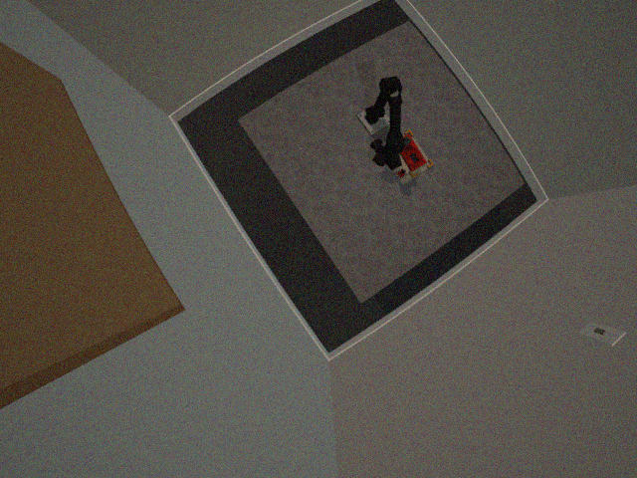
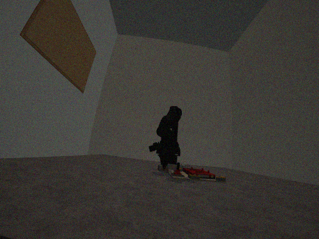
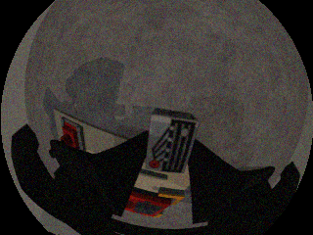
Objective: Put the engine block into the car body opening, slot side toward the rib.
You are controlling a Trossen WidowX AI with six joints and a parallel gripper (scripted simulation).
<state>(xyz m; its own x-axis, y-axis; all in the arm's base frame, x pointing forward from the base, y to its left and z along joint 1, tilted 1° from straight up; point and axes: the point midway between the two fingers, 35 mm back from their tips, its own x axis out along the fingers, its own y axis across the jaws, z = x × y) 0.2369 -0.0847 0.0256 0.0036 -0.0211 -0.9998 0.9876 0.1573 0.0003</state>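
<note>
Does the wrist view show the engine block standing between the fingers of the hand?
Yes: the engine block stands upright between the two dark fingers of the hand, which is shut on it.

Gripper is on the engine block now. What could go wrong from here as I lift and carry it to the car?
1. The gripper pinches the upright grey striped engine block near its lower part, so it may tilt on lifting.
2. The red car body lies close beside the arm; a low carry could knock it.
3. The dim views hide the block's slot side, so it may go in turned wrongly.
</note>
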